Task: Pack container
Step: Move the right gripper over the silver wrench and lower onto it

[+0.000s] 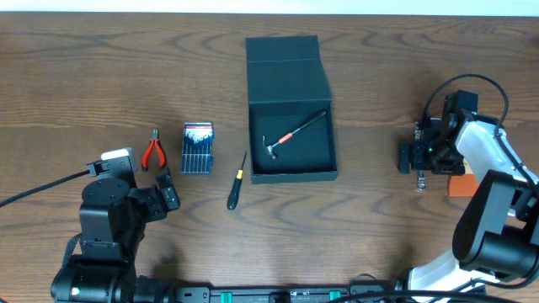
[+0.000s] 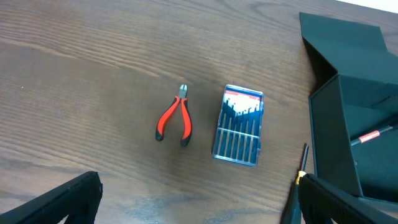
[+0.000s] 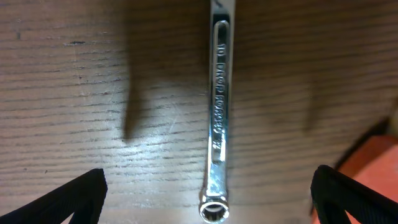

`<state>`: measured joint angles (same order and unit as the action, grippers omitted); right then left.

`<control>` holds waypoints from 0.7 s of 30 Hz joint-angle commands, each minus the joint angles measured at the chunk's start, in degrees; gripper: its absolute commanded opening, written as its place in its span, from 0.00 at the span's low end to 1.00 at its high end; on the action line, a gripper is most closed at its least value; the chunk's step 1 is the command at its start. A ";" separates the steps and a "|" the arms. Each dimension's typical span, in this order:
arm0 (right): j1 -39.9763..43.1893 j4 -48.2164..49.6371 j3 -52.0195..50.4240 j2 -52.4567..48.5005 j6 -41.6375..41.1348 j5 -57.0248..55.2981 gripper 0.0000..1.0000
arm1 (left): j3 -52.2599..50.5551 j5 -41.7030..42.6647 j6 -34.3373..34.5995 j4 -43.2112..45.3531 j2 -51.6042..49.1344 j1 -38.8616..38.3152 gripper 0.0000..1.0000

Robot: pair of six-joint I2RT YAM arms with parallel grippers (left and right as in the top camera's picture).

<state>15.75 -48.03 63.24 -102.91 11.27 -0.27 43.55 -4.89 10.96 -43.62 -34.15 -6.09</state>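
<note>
Overhead, the container sits open mid-table, a hammer inside. The left end effector hangs near the pliers, and the right end effector is well off to the right. The left wrist view shows its fingers spread wide, holding nothing. The right wrist view shows fingers apart on either side of a wrench lying flat. A wrench this thin would likely slip out if gripped too high, and fingers set too low could scrape the table.
</note>
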 commanded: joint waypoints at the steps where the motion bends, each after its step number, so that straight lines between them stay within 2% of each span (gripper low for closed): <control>1: 0.57 0.46 0.52 -2.40 0.81 1.42 0.97 | 1.42 -0.02 0.81 -0.52 -0.04 0.17 0.98; 12: 0.81 1.42 1.16 -5.35 0.76 1.44 0.95 | 1.42 -0.02 0.81 -0.72 -0.04 0.17 0.99; 21: 0.94 1.18 3.85 -5.97 0.35 1.40 0.85 | 1.42 -0.02 0.81 -0.74 -0.04 0.17 0.99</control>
<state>15.94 -47.00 65.60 -108.09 11.27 0.38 43.55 -4.89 10.96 -44.36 -34.15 -6.11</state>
